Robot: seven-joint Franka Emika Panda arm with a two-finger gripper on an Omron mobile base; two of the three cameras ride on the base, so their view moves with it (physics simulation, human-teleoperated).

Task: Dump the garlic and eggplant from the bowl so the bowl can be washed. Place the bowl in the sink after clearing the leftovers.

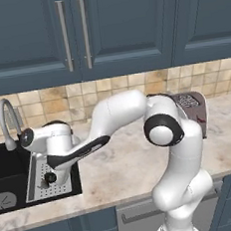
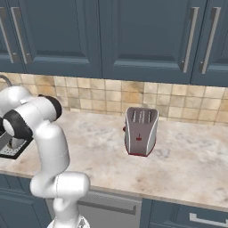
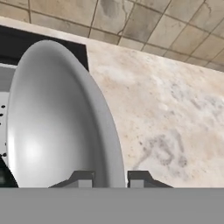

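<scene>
No legible text, labels, brands or numbers on toaster (image 2: pixel 140 130), cabinet doors (image 2: pixel 147 35), counter (image 2: pixel 187 164) or bowl (image 3: pixel 57 118).

Even, diffuse rendered light w/ no clear source; all three views bright, sharp throughout, no blur or edge distortion. Soft highlight on the shiny silver-grey metal bowl (image 3: pixel 52 131), brightest lower left. Faint shadow beside the grey-and-red toaster (image 2: pixel 140 130) on the beige marbled stone counter (image 2: pixel 187 160). The black recessed sink (image 1: pixel 8 173) reads very dark, little detail.
</scene>
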